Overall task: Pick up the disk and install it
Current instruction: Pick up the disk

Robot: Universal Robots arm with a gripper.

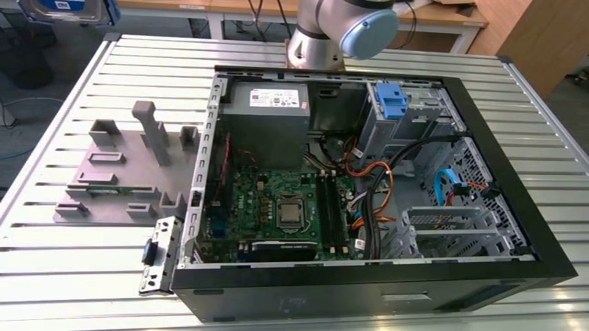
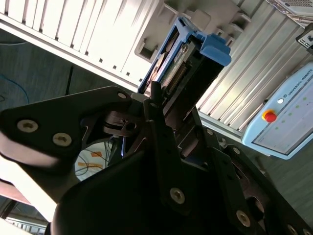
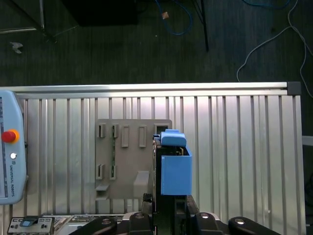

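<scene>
1. While the arm [image 1: 354, 27] is standing behind the open computer case [image 1: 515, 172] in the exterior view, the disk [image 1: 60, 12] is hanging high at the exterior view's far left. It is off past the table's corner and well apart from the case. The frame edge is cutting most of it off. Inside the case, the space beside the blue latch [image 1: 391, 100] is looking unfilled, so I'm judging the install not yet done.
2. In the second wrist view, the gripper [image 2: 173, 105] is pinching the disk [image 2: 188, 63], its fingers pressing in on the two flat faces. The blue bracket [image 2: 215, 49] is pointing away from the wrist, which I reckon is leaving that far end free to slide into a bay. Dark finger linkage is covering the disk's near part. A teach pendant [image 2: 286, 115] is lying beyond.
3. In the first wrist view, the disk [image 3: 173, 169] is showing edge-on, so its label is staying hidden. It is hanging over the grey fixture plate [image 3: 127, 156] on the slatted table [image 3: 234, 147], clear of both.
</scene>
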